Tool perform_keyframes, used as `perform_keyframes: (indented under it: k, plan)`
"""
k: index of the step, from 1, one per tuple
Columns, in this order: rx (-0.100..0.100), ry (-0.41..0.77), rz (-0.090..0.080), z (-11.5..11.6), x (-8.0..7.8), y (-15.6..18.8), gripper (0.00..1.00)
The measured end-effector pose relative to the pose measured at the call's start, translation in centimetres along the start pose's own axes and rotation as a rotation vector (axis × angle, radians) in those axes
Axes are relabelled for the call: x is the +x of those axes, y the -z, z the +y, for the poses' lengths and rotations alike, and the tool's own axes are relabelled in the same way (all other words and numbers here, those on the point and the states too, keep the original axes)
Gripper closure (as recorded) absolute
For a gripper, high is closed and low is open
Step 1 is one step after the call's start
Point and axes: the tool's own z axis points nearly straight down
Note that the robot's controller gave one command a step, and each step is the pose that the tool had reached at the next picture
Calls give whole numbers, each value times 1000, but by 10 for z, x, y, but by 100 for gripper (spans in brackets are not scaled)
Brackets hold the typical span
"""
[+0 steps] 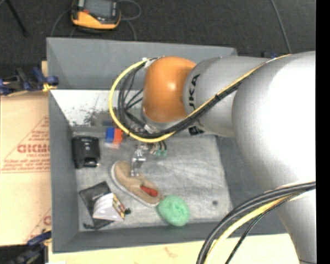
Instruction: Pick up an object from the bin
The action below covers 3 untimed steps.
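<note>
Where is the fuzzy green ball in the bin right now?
The fuzzy green ball lies on the bin floor near the lower wall in the camera view, beside the lower-right end of the tan slipper.

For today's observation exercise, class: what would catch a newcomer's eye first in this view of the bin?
The big silver arm with its orange wrist cover dominates, reaching in from the right, its end effector poised over a tan shoe-like thing in the middle of the bin. Next comes the bright green fuzzy lump by the near wall, then a black box at the left.
</note>
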Motion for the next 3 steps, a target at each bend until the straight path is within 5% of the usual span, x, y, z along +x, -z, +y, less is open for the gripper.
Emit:
perform_keyframes:
  k: [2,3]
  plan:
    - [0,-61,-4,0,9,-3,0]
    - [5,-109,23,15,35,-8,100]
